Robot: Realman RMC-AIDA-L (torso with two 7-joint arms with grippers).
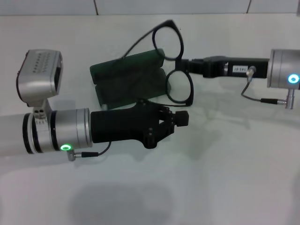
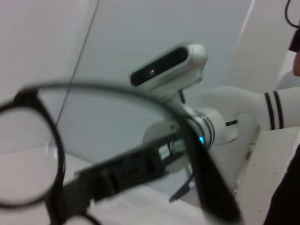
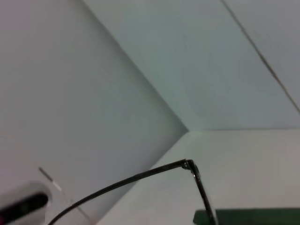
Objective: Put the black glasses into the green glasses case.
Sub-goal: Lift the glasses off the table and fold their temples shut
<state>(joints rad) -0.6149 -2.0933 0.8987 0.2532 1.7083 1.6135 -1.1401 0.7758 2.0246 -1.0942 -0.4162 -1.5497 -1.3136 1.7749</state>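
Observation:
The black glasses point(image 1: 191, 89) hang in the air, temple arms unfolded and pointing left over the green glasses case point(image 1: 129, 77). My right gripper point(image 1: 184, 63) reaches in from the right and is shut on the glasses at the bridge between the lenses. The case lies on the white table just left of the lenses, showing two dark green halves side by side. My left gripper point(image 1: 182, 119) sits just in front of the case's near edge, pointing right. The left wrist view shows one lens rim point(image 2: 57, 140) close up. The right wrist view shows a thin temple arm point(image 3: 140, 176) and a strip of the case point(image 3: 253, 216).
The white table point(image 1: 211, 178) stretches in front and to the right. A white wall with tile seams point(image 1: 140, 7) stands behind it. The right arm's wrist and camera point(image 2: 187, 61) show in the left wrist view.

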